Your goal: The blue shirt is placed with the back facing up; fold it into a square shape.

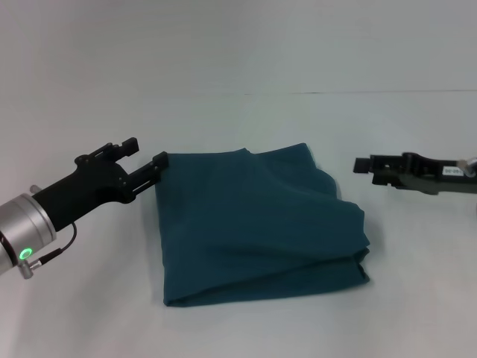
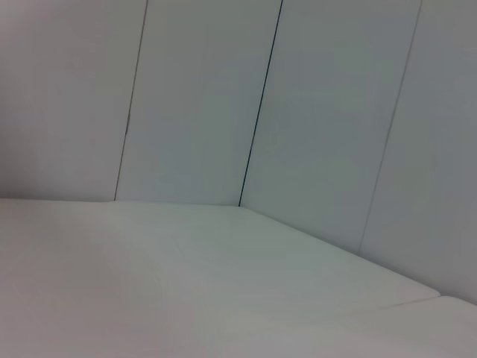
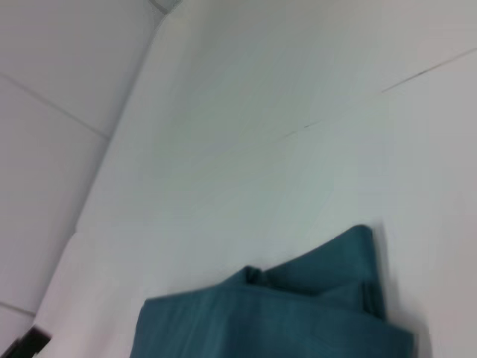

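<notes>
The blue shirt [image 1: 257,224] lies folded into a rough square in the middle of the white table, plain side up, with layered edges at its right side. My left gripper [image 1: 147,152] is at the shirt's far left corner. It is open, and its lower finger [image 1: 159,159] hovers above that corner. My right gripper [image 1: 361,165] hovers to the right of the shirt, apart from it and level with its far edge. The right wrist view shows the shirt's folded edge [image 3: 298,313]. The left wrist view shows no shirt.
The white table [image 1: 238,119] extends all around the shirt, with a seam line across its far part. White wall panels [image 2: 201,97] stand behind the table. A dark part [image 3: 26,344] shows at the edge of the right wrist view.
</notes>
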You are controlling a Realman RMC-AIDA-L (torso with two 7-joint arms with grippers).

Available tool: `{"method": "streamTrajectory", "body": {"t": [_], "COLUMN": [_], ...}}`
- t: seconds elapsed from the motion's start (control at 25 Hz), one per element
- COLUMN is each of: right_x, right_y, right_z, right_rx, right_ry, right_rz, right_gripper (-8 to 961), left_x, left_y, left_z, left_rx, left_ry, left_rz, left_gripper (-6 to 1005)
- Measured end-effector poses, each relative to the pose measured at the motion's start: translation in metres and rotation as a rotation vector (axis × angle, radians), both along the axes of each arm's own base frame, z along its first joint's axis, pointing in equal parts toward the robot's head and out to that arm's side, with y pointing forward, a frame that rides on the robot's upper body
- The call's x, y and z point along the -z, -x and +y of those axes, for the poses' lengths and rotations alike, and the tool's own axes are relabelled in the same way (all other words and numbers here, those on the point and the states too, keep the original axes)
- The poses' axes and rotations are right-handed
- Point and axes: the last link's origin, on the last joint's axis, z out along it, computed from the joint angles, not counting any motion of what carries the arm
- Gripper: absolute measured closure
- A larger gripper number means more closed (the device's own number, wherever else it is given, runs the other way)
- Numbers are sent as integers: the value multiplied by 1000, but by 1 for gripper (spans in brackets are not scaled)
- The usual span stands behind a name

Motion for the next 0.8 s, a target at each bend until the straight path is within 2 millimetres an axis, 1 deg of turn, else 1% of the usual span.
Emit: {"method": "streamTrajectory", "body": {"t": [0.12, 0.28, 0.36, 0.48, 0.8], "right_x": [8, 26, 35, 38, 33], "right_y": [6, 13, 17, 19, 27], "right_z": [9, 12, 11, 11, 14], "right_rx": [42, 55, 52, 44, -17], "right_ry": [16, 57, 69, 71, 52], "right_rz": [-9, -22, -29, -29, -15], "right_gripper": [391, 248, 248, 247, 248], "left_x": [0, 1, 1, 0, 5], "left_y": [0, 0, 0, 2, 1], "left_z": [1, 1, 1, 3, 8], "left_rx": [0, -4, -6, -19, -37], "left_ry": [-1, -2, -4, -9, 0], "left_rz": [1, 3, 6, 14, 14], "left_gripper": [309, 309, 309, 309, 309]}}
